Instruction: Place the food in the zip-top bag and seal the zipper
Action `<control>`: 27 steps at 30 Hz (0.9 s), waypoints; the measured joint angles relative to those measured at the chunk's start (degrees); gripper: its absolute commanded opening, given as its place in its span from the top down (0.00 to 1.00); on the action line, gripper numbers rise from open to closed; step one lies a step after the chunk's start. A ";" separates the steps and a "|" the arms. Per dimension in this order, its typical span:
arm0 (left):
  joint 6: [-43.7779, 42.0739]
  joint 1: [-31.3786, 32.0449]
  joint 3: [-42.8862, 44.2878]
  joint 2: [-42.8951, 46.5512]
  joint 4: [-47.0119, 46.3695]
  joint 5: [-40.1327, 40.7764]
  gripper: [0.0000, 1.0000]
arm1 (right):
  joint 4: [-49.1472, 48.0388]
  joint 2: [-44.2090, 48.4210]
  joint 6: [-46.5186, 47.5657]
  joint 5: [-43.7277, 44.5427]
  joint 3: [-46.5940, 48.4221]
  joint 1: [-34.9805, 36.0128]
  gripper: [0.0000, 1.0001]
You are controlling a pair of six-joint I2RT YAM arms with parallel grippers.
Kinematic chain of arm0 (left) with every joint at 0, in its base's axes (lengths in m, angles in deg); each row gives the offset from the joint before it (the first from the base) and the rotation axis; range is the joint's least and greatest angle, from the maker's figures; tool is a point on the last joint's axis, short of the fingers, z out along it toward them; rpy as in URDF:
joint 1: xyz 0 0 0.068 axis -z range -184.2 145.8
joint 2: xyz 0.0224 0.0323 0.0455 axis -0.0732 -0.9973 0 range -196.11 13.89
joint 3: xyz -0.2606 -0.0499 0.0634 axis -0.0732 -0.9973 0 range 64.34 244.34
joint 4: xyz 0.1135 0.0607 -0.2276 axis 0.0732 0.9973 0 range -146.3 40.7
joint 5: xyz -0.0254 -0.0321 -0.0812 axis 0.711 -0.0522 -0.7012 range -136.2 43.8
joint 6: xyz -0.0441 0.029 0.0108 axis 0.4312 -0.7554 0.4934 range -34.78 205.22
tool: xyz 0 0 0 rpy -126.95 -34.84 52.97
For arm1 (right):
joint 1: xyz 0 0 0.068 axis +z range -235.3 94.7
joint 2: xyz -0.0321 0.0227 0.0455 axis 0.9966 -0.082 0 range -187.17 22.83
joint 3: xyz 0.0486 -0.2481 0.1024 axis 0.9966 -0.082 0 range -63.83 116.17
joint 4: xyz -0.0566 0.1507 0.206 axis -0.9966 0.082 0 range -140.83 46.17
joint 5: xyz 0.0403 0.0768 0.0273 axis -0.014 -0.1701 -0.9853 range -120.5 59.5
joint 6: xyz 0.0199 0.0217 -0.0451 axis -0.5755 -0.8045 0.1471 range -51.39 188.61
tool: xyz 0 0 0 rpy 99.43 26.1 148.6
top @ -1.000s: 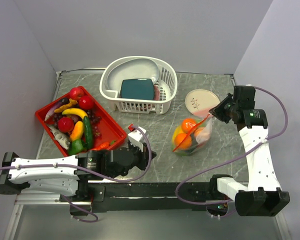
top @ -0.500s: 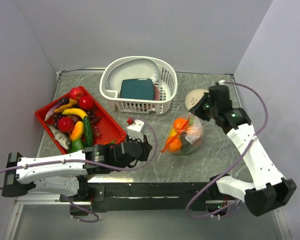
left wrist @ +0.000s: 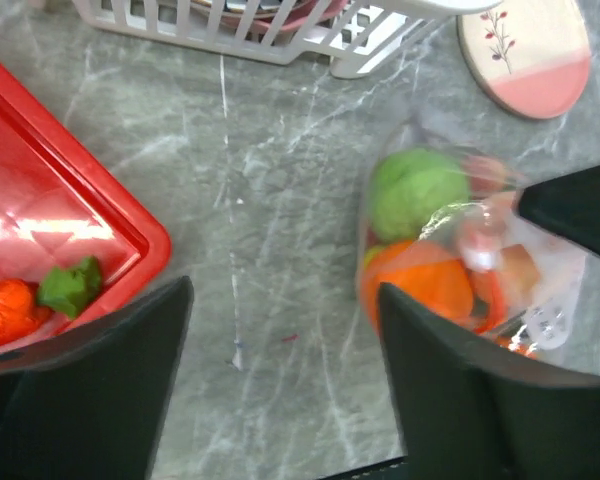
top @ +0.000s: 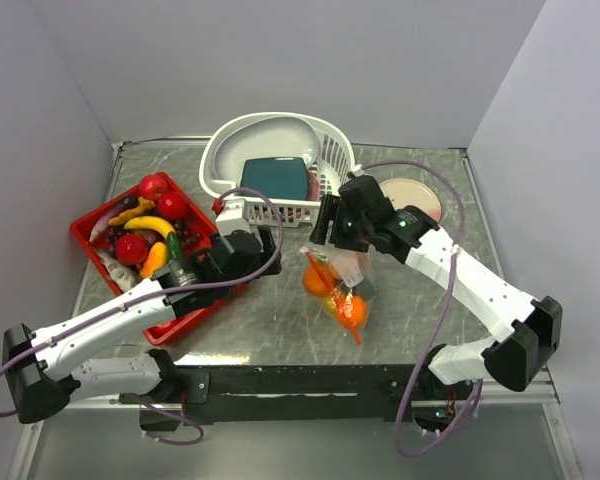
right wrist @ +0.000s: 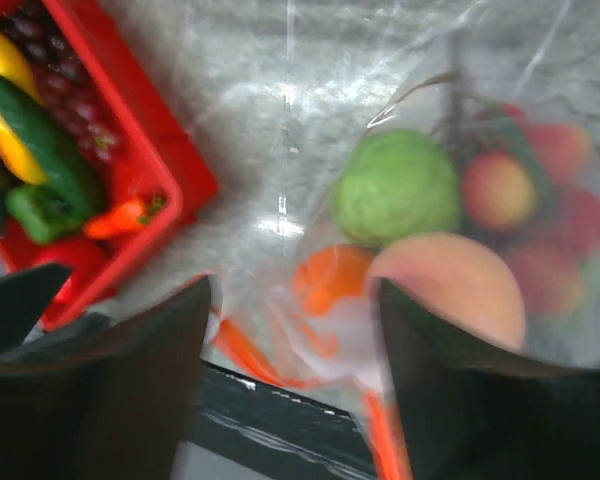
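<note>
One zip-top bag (top: 338, 292), under right claw (right wrist: 295, 300)

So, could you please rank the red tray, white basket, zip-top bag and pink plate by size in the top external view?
Red tray and white basket: too alike to rank.
Zip-top bag.
Pink plate, partly hidden by the right arm.

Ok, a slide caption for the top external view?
Right gripper at the fruit-filled zip-top bag near the white basket; left gripper open by the red tray of remaining food.

Clear glossy zip-top bag (top: 337, 288), shiny red plastic tray (left wrist: 50, 195), matt white plastic basket (top: 280, 212)
</note>
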 measured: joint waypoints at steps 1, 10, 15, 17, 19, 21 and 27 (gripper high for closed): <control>-0.31 -0.68 0.00 0.00 -0.15 -0.59 0.03 | -0.26 0.72 0.42 0.00 0.00 0.02 0.00; -1.90 -2.54 1.36 -0.37 -1.70 -2.71 0.03 | -6.16 17.44 2.03 0.83 -6.16 0.02 0.00; -2.25 -2.58 1.18 0.13 -2.43 -2.67 0.03 | -7.26 24.11 2.03 4.02 -12.79 0.04 0.00; -2.38 -2.62 1.07 0.90 -2.49 -2.62 0.03 | -7.26 25.75 2.03 5.11 -14.97 0.04 0.00; -2.58 -2.62 0.76 1.77 -2.82 -2.49 0.03 | -7.50 27.41 2.03 6.16 -16.72 0.04 0.00; -2.80 -2.62 -0.09 2.99 -3.21 -2.23 0.03 | -7.85 28.98 2.03 6.78 -17.88 0.04 0.00; -4.00 -2.62 -3.06 6.43 -4.22 -1.38 0.03 | -9.35 32.00 2.05 8.09 -18.40 0.04 0.00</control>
